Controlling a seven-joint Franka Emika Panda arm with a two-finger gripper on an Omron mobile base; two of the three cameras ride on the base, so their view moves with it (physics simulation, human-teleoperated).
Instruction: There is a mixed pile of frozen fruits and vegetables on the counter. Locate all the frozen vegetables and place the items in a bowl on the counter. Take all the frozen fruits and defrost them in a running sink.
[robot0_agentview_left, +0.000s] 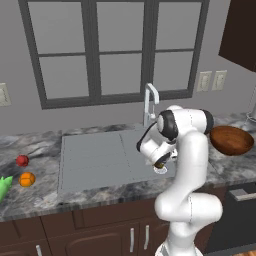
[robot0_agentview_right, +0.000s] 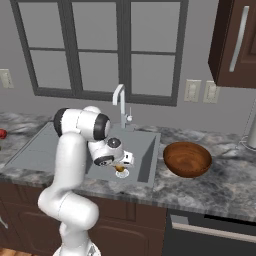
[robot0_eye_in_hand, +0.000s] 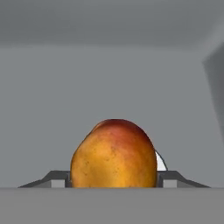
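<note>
The grey desk (robot0_agentview_left: 100, 192) runs under the window, and the big sink (robot0_agentview_left: 95, 160) sits in the middle of it. The brown bowl (robot0_agentview_right: 187, 159) rests on the desk just to the right of the sink and looks empty. The robot's arm bends down over the sink's right part, close to the tap (robot0_agentview_right: 120, 102). Its hand (robot0_agentview_right: 120, 169) is low inside the sink, partly closed around a brownish orange fruit (robot0_eye_in_hand: 113, 154), which sits between the two fingers. Far to the left of the sink lie a red ball (robot0_agentview_left: 22, 160), a bright orange ball (robot0_agentview_left: 27, 179) and a green pointed piece (robot0_agentview_left: 4, 186). This step looks like dropping fruit in the sink. Next the hand should open, let go, lift and head left for the pile.
</note>
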